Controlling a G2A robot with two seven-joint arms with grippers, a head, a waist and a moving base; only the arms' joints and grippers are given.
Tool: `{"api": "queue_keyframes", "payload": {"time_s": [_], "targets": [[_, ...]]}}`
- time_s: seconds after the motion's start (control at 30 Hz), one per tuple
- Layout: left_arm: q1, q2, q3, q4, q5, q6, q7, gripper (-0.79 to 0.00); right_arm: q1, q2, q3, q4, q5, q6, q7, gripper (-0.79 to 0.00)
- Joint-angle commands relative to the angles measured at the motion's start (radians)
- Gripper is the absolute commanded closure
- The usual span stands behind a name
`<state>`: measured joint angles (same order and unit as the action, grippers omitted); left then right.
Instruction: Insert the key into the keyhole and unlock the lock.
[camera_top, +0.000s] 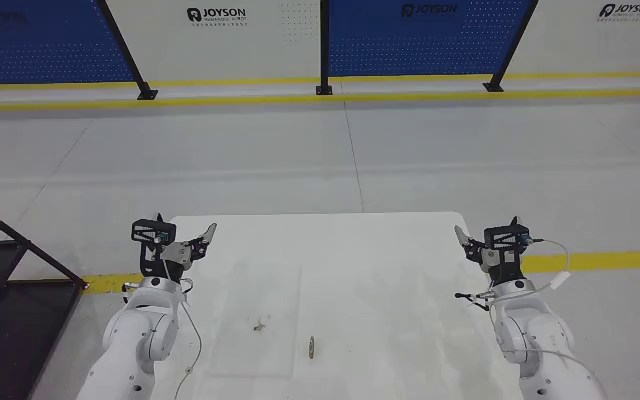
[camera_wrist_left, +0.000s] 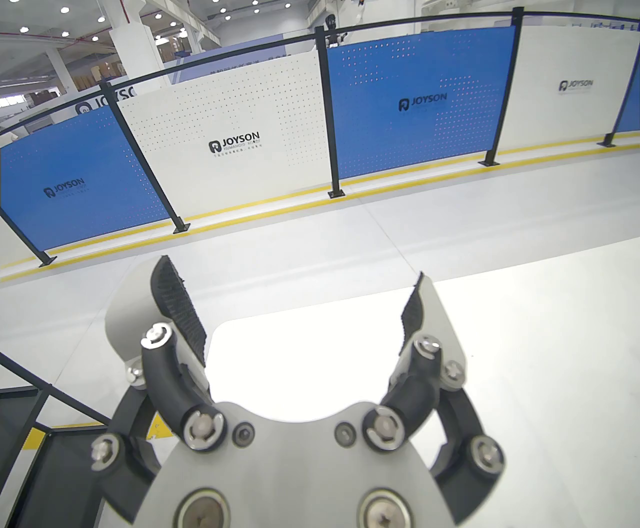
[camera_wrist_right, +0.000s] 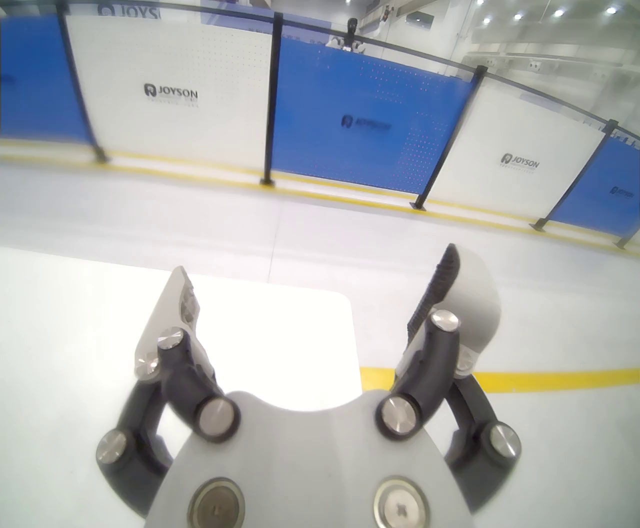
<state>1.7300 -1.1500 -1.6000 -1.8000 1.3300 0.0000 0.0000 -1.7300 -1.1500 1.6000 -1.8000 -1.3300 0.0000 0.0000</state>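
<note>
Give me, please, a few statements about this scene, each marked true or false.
1. The left gripper is open and holds nothing. True.
2. The right gripper is shut on a key. False: it is open and empty.
3. One small object lies on the white table, apart from a second small object. True.
4. Both grippers hover right above those objects. False: they are by the table's far corners, away from both.
</note>
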Motion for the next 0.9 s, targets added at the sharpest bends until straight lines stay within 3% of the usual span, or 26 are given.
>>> {"api": "queue_keyframes", "payload": {"time_s": [0.0,0.57,0.7,0.87], "targets": [[0.0,0.0,0.0,0.0,0.0,0.0,0.0,-0.784,0.0,0.0,0.0,0.0,0.0,0.0,0.0,-0.784],[0.0,0.0,0.001,-0.003,0.008,-0.005,0.004,-0.785,0.0,0.0,0.0,0.0,0.0,0.0,0.0,-0.785],[0.064,0.015,0.007,-0.055,0.186,-0.152,0.04,-0.785,0.0,0.0,0.0,0.0,0.0,0.0,0.0,-0.785],[0.223,0.037,-0.062,-0.184,0.197,-0.45,-0.002,-0.785,0.0,0.0,0.0,0.0,0.0,0.0,0.0,-0.785]]}}
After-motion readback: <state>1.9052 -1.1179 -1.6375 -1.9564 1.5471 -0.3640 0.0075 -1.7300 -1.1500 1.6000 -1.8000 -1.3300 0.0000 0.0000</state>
